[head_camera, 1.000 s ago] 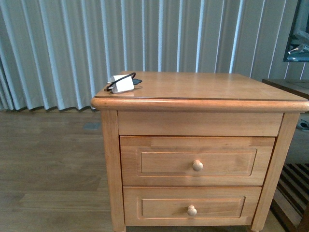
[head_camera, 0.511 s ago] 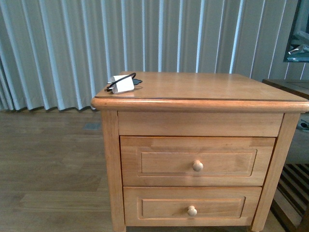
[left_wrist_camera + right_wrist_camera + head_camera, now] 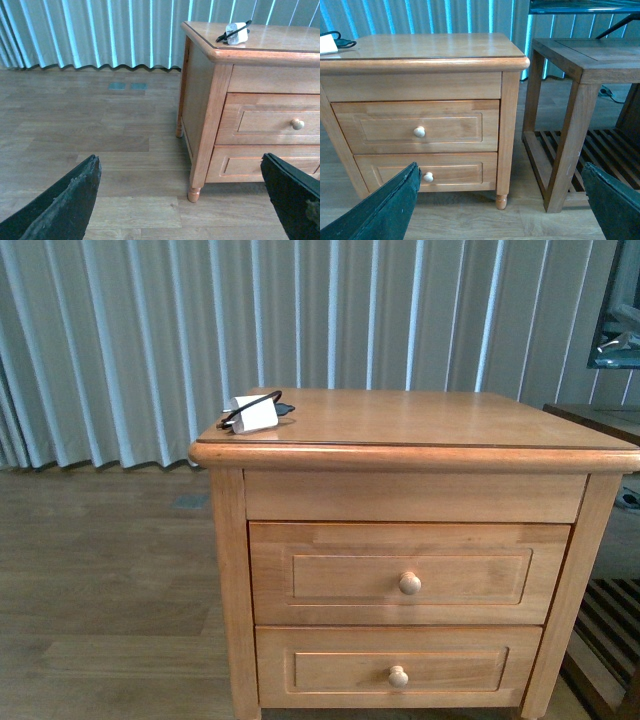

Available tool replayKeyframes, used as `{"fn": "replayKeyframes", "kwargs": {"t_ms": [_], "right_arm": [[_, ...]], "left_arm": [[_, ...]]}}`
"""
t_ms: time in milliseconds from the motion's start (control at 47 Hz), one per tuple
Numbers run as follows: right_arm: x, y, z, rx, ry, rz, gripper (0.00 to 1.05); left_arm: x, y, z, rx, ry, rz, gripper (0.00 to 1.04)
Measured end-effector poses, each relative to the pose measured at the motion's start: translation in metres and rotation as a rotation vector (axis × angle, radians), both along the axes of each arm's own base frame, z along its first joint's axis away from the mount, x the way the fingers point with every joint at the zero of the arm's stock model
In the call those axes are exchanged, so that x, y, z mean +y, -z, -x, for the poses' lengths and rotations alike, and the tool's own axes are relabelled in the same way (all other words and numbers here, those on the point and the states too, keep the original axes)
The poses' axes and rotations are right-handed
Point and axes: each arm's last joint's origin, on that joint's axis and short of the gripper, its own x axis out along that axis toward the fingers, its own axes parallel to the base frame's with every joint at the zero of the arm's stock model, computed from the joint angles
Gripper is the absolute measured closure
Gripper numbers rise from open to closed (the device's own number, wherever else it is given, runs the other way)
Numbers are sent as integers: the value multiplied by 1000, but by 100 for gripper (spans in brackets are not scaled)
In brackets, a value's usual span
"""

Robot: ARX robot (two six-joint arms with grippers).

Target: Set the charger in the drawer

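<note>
The charger (image 3: 253, 412), a small white block with a black looped cable, lies on the honey-wood nightstand's top near its front left corner; it also shows in the left wrist view as the charger (image 3: 233, 33) and at the edge of the right wrist view as the charger (image 3: 329, 43). The drawer (image 3: 410, 573) is the upper one, closed, with a round pale knob (image 3: 409, 583). In the wrist views it appears as the drawer (image 3: 272, 119) and the drawer (image 3: 415, 127). My left gripper (image 3: 185, 200) and right gripper (image 3: 502, 200) are open, empty, well back from the nightstand. Neither arm shows in the front view.
A lower, shorter drawer (image 3: 398, 667) sits closed beneath. A darker wooden side table (image 3: 580, 70) with a slatted shelf stands right of the nightstand. Grey vertical blinds (image 3: 150, 340) hang behind. Wood floor (image 3: 100, 150) spreads to the left.
</note>
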Motion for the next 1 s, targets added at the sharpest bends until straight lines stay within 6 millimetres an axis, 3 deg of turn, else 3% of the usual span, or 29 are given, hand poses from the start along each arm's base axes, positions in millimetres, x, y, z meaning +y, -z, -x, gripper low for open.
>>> {"fn": "replayKeyframes", "kwargs": {"t_ms": [64,191,489,809,1000], "right_arm": [[0,0,0,0,0,0,8],[6,6,-7,124,-354,10,8],[34,2,-30,163,-331,93,8],[83,13,-101,271,-307,149,8],[102,19,-135,283,-280,162,8]], "left_arm": [[0,0,0,0,0,0,6],[0,0,0,0,-1,0,6],[0,0,0,0,0,0,6],[0,0,0,0,0,0,6],[0,0,0,0,0,0,6]]}}
